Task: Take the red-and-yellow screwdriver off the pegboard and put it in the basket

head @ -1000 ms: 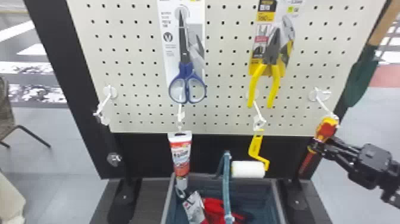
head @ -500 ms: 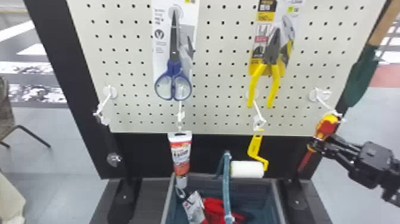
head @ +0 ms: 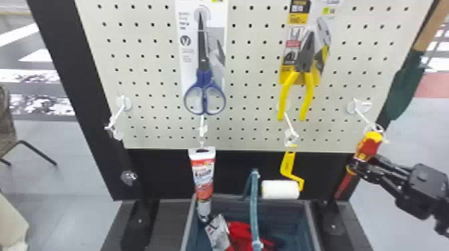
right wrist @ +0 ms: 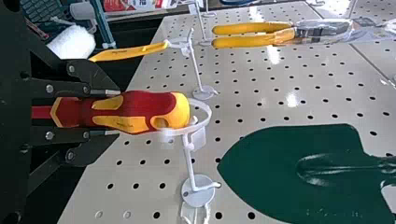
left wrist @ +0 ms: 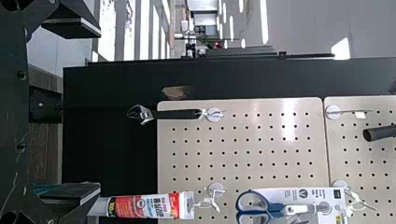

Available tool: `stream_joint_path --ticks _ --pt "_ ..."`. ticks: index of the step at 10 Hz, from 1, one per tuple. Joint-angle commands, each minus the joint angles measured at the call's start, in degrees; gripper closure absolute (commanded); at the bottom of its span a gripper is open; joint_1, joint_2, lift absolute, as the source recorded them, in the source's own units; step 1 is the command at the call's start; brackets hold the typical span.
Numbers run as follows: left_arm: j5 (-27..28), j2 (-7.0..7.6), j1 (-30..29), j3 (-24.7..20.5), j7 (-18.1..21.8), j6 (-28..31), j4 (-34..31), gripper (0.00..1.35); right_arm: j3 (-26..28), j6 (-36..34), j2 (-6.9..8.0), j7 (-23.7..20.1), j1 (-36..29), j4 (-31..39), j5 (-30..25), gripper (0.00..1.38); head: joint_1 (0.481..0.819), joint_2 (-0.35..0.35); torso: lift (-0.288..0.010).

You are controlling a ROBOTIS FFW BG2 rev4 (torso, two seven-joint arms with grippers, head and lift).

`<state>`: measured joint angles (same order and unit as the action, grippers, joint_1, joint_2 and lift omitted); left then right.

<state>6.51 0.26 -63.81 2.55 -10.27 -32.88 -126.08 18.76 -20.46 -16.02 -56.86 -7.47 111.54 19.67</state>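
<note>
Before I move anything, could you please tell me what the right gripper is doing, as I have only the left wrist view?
Observer: In the right wrist view, the right gripper has its fingers on both sides of the screwdriver, at the handle.
Operator: Thank you; would the tool come straight away if I pulled?
Observer: I would be careful, as a white ring curves round the yellow end of the handle.
Operator: Understood, and could you please describe the place where it will go?
Observer: In the head view, something red lies in the basket.
</note>
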Motion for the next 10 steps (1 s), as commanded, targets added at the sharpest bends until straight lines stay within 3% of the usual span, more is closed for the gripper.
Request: stream_joint_path --ticks 1,10 --pt "0.00 -0.41 -0.09 0.00 0.07 0.01 0.01 0.13 0.49 -0.37 0.02 0.00 -0.56 1.46 -0.07 1.20 0.549 0.000 -0.100" --pt "0.17 -0.41 0.16 0.18 -0.01 0.09 0.01 0.13 3.74 -2.56 0.81 0.44 -5.36 10.04 -0.16 1.20 0.549 0.000 -0.100"
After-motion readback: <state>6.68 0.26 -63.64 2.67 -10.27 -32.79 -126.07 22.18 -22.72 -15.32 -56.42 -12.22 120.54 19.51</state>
